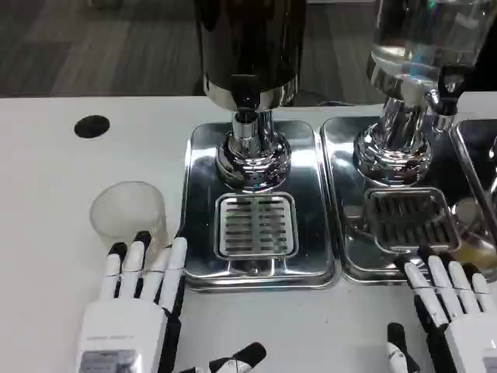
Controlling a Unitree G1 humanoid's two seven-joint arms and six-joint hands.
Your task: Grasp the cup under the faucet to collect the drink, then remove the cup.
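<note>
A clear frosted plastic cup stands upright on the white table, left of the steel drip tray. The dark dispenser's faucet hangs over the tray's grille, with nothing beneath it. My left hand hovers flat above the table just in front of the cup, fingers apart and stretched toward it, fingertips at its near wall, thumb off to the right. My right hand lies open at the lower right, its fingers reaching the front lip of the second tray. Neither hand holds anything.
A second dispenser with a clear tank stands on the right tray, its small tap to the right. A black round hole marks the table at the far left. Bare white table lies left of the cup and in front of the trays.
</note>
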